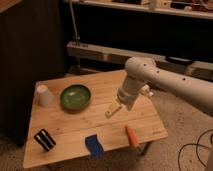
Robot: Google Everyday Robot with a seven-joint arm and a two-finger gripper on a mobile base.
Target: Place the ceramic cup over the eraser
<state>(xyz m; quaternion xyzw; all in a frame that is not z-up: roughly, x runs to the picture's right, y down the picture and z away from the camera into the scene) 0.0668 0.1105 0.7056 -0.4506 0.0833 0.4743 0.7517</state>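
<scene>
The ceramic cup (44, 95) is small, white and tapered, and stands upside down at the far left of the wooden table (80, 122). The eraser (44, 140), a black block with white stripes, lies near the front left corner, well apart from the cup. My gripper (113, 110) hangs from the white arm over the middle right of the table, right of the green bowl and far from both cup and eraser. It holds nothing that I can see.
A green bowl (75, 97) sits next to the cup, at centre back. A blue sponge-like block (93, 145) lies near the front edge. An orange carrot-shaped piece (132, 136) lies at front right. Dark panels and shelving stand behind the table.
</scene>
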